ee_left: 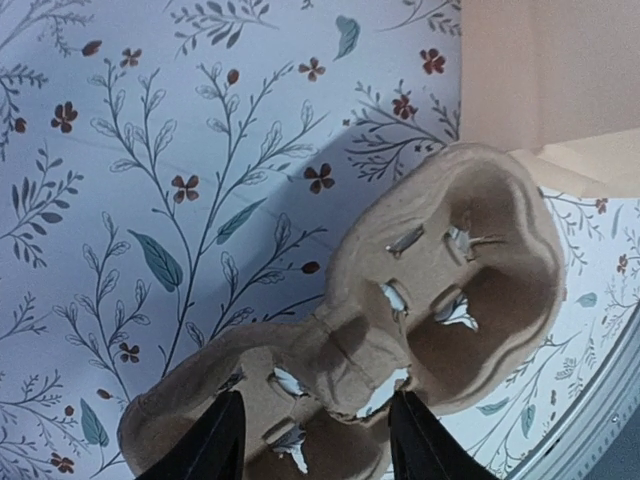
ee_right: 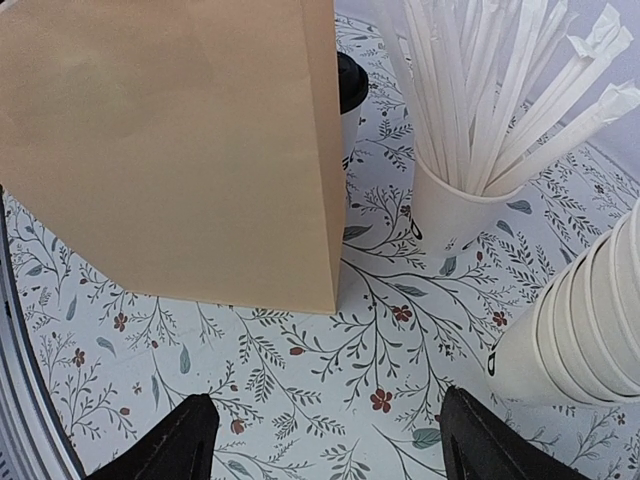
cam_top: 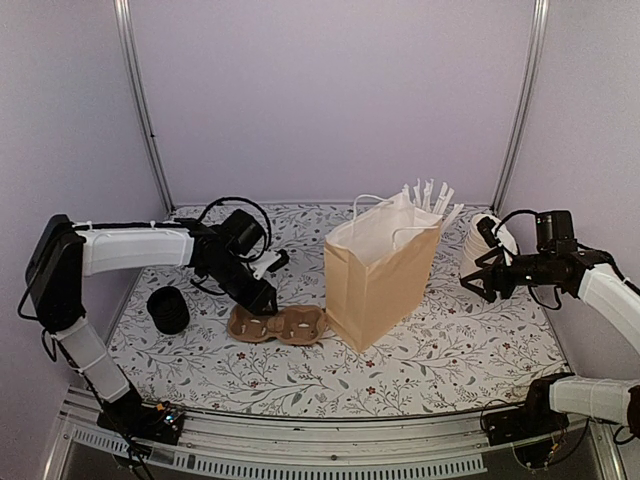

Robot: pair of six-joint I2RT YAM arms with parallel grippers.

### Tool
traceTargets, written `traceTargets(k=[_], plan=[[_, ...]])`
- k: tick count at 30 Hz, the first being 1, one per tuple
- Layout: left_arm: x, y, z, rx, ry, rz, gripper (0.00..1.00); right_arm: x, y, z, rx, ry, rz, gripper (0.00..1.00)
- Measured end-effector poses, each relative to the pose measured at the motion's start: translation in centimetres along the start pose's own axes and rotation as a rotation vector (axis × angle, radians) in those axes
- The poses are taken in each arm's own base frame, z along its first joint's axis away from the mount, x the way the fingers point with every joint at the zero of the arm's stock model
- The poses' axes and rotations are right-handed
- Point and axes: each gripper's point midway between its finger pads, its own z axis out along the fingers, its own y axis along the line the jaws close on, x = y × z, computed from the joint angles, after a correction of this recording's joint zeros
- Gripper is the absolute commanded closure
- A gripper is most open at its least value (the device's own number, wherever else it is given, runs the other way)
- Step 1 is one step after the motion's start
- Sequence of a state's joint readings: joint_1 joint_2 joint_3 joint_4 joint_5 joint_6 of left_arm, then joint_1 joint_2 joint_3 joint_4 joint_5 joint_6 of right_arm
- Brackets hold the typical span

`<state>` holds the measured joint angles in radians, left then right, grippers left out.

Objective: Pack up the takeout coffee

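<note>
The bag (cam_top: 380,270) is standing in the middle of the surface (cam_top: 420,370). The cup tray (cam_top: 278,324) is lying just left of it, and a stack of black cup lids is sitting further left. The cup of straws (cam_top: 432,200) is standing behind the bag, and the stack of cups (cam_top: 482,245) is sitting to the right of the straws. A coffee cup with a lid (ee_right: 348,95) is peeking out from behind the bag, near the straws.

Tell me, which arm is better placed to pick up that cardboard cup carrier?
Left. The left gripper hangs open right over the cup carrier, its fingers above the middle. The right gripper, also open, sits beyond the brown paper bag, beside the stacked paper cups.
</note>
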<state>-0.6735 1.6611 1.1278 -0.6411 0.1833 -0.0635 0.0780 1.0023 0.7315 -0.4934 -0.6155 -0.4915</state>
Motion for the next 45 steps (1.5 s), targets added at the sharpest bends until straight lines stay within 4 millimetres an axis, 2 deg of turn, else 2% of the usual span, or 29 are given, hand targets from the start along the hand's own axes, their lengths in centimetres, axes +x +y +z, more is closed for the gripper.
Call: traceTargets(k=[3,9,16,20,22,28,30,34,38,40,45], plan=[[0.9,0.9,1.0,-0.017,0.042,-0.04,0.53,0.0,0.0,0.0,0.0,0.0,0.0,0.2],[2.4,1.2,1.0,-0.027,0.06,-0.12,0.61,0.0,0.0,0.0,0.0,0.0,0.0,0.2],[6.4,1.8,1.5,-0.068,0.136,-0.228,0.81,0.0,0.0,0.0,0.0,0.0,-0.001,0.2],[7.9,1.5,1.7,-0.083,0.175,-0.265,0.83,0.0,0.0,0.0,-0.001,0.0,-0.002,0.2],[8.0,0.6,1.5,-0.071,0.174,-0.254,0.84,0.0,0.0,0.0,-0.001,0.0,-0.003,0.2],[8.9,-5.3,1.8,0.042,0.22,-0.139,0.84,0.1,0.0,0.0,-0.003,0.002,-0.001,0.2],[8.9,-6.4,1.8,0.059,0.232,-0.116,0.84,0.1,0.1,0.1,-0.007,0.004,0.001,0.2],[7.7,-6.9,1.0,0.052,0.223,-0.107,0.8,0.3,0.1,0.2,-0.012,0.009,0.006,0.2],[6.2,-7.0,-0.5,0.038,0.194,-0.128,0.58,0.3,0.1,0.2,-0.013,0.009,0.006,0.2],[5.3,-7.0,-1.4,0.026,0.163,-0.148,0.51,0.3,0.2,0.2,-0.013,0.009,0.006,0.2],[3.8,-6.4,-2.4,-0.02,0.104,-0.193,0.45,0.3,0.2,0.2,-0.013,0.009,0.006,0.2]])
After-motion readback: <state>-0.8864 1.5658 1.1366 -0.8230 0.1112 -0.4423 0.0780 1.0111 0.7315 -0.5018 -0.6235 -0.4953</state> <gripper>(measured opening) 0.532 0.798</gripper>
